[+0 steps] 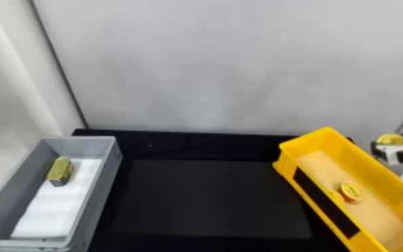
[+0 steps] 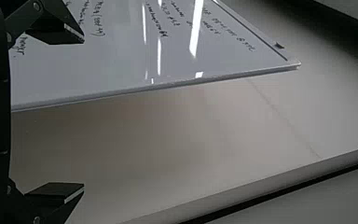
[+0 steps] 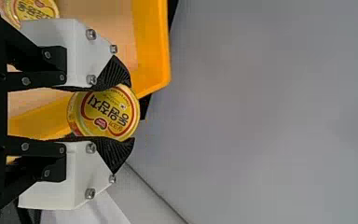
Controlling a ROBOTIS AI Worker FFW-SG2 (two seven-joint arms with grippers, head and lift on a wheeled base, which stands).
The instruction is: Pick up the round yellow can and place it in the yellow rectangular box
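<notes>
the can is clamped by its curved side in the right end effector, just beside the box, and, probably stiff, smooth and fairly heavy for its size, is best gripped across its full width against slipping.

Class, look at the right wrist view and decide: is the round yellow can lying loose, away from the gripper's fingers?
No, the round yellow can is clamped between the two fingers of the right gripper.
</notes>
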